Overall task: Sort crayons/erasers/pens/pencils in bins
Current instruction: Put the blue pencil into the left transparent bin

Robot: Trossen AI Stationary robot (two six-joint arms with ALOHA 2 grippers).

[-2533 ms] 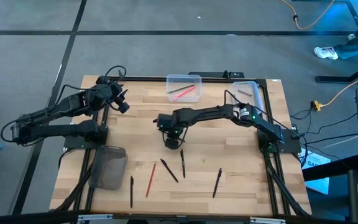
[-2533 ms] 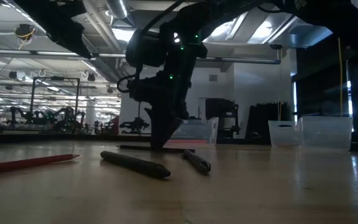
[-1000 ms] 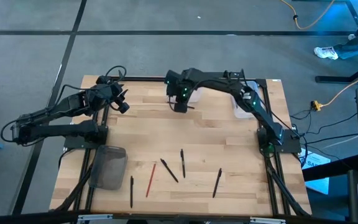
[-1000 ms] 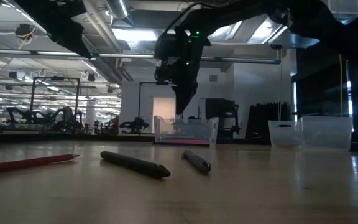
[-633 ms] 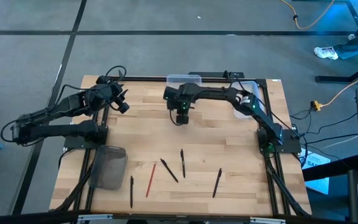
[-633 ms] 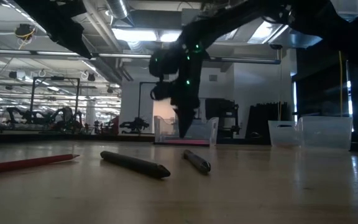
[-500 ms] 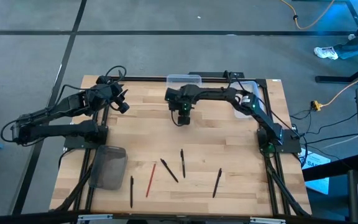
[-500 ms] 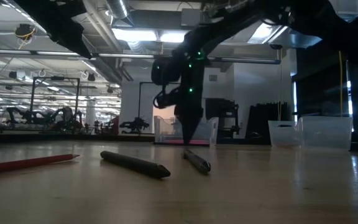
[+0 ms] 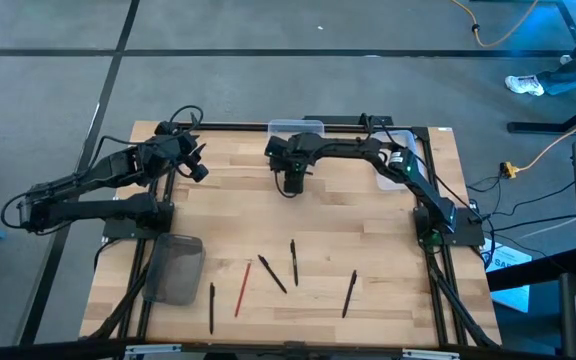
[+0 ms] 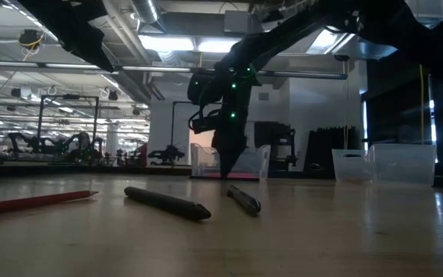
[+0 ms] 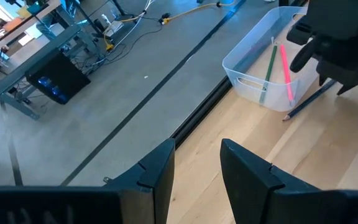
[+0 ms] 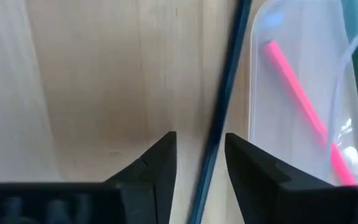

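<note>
Pale wood planks make up the table (image 9: pixel 368 250), framed by dark rails. At its 12 o'clock edge a clear bin (image 9: pixel 295 129) is seen, holding a pink stick (image 12: pixel 303 109) and a green one (image 11: pixel 268 65). The right gripper (image 9: pixel 290 184) is held just on the near side of this bin, pointing down; its fingers (image 12: pixel 160 158) are parted with a gap, and a dark blue pencil (image 12: pixel 219 118) is seen lying on the wood between them, alongside the bin wall and outside it. Whether the fingers touch the pencil cannot be told. A second clear bin (image 9: pixel 402 142) is placed at about 1 o'clock, partly covered by the right arm. The smoky grey bin (image 9: pixel 175 268) is set at about 8 o'clock. Toward 6 o'clock five loose items are spread: a dark pen (image 9: pixel 211 305), a red pencil (image 9: pixel 242 288), a second dark pen (image 9: pixel 272 274), a third dark pen (image 9: pixel 293 261) and a fourth dark pen (image 9: pixel 349 293). The left gripper (image 9: pixel 199 172) is held at about 10 o'clock, near the table's edge, its fingers (image 11: pixel 156 171) parted narrowly with nothing between them
</note>
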